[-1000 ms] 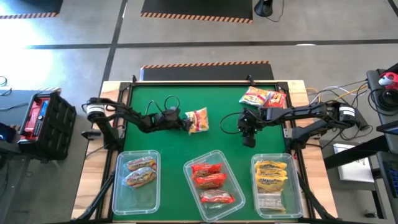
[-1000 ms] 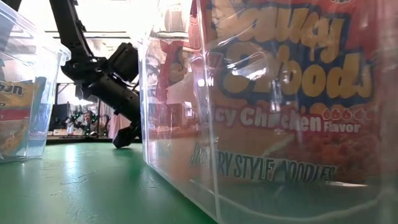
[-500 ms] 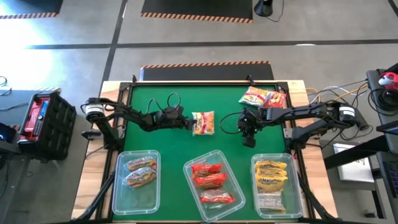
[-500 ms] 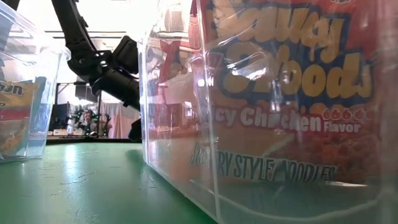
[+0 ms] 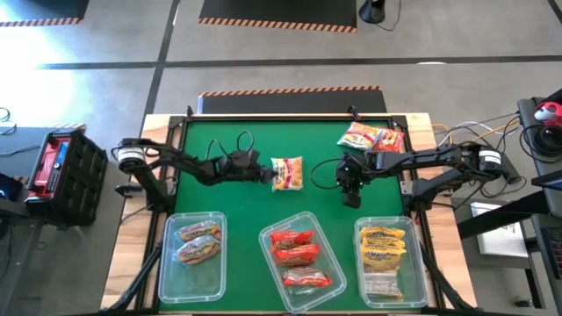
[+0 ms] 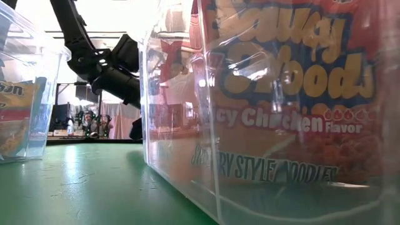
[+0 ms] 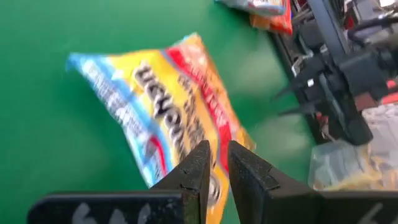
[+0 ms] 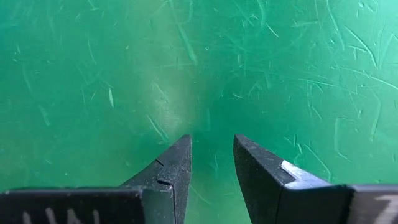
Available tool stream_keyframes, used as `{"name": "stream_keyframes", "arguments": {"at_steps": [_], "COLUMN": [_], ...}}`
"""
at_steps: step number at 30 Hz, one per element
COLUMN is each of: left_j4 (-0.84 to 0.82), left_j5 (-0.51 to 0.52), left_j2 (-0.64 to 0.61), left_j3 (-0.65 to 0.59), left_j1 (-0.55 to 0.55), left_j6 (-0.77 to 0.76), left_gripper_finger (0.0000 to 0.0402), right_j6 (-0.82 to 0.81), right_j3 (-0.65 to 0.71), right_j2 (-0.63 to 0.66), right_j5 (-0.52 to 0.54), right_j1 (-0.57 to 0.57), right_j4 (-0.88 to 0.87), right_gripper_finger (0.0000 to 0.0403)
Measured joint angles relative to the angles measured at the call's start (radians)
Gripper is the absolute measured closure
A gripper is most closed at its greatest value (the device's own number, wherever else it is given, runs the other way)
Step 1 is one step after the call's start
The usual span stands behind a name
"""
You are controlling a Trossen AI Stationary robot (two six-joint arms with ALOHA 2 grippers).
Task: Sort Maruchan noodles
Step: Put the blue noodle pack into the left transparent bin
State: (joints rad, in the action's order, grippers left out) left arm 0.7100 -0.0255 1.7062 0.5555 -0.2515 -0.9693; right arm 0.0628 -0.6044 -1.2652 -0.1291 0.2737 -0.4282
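A yellow, red and blue noodle packet (image 5: 288, 172) is at the middle of the green mat, with my left gripper (image 5: 269, 175) shut just above the end nearest it; the left wrist view shows that packet (image 7: 161, 106) just past my left gripper (image 7: 217, 146). My right gripper (image 5: 351, 198) hangs open over bare mat to the packet's right, and my right gripper (image 8: 212, 142) has nothing between its fingers. More noodle packets (image 5: 373, 138) lie at the mat's far right corner. My left gripper has nothing between its two fingers. It comes from the table's left, slanting a little downward. The packet reaches away from the fingers toward the table's right, label up; I cannot tell if its far end rests on the mat.
Three clear bins stand along the near edge: the left bin (image 5: 167, 263) with orange-pink packets, the middle bin (image 5: 268, 254) with red ones, the right bin (image 5: 362, 263) with yellow ones. The low view is mostly filled by the middle bin's wall (image 6: 187, 156).
My left gripper has closed and risen a little off the mat, tipping up slightly. The packet has turned squarer to the table and shifted a little toward the right edge.
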Motion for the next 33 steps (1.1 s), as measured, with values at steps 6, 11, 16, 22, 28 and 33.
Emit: {"name": "stream_keyframes", "arguments": {"at_steps": [6,11,16,22,28,33], "left_j4": [-0.013,-0.014,-0.017,-0.05,-0.222,-0.232], "left_j5": [-0.021,-0.071,-0.119,-0.117,-0.085,-0.071], "left_j2": [-0.096,-0.133,-0.132,-0.132,-0.132,-0.132], "left_j3": [-0.071,-0.091,-0.073,-0.072,-0.064,-0.061], "left_j1": [-0.001,-0.002,-0.002,-0.014,-0.015,-0.015], "left_j6": [-0.012,-0.06,-0.107,-0.202,-0.27,-0.262], "left_gripper_finger": [0.031,0.0241,0.0205,0.0201,0.0201,0.0201], "right_j6": [-0.001,-0.002,-0.001,-0.001,-0.002,0.0], "right_j3": [0.0,0.0,0.0,0.0,0.0,0.0], "right_j2": [0.0,0.0,0.0,0.0,0.0,0.0], "right_j5": [0.0,0.0,0.0,0.0,0.0,0.0], "right_j1": [0.0,0.0,0.0,0.0,0.0,0.0], "right_j4": [0.0,0.0,0.0,0.0,0.0,0.001], "right_gripper_finger": [0.0294,0.0294,0.0294,0.0294,0.0294,0.0294]}}
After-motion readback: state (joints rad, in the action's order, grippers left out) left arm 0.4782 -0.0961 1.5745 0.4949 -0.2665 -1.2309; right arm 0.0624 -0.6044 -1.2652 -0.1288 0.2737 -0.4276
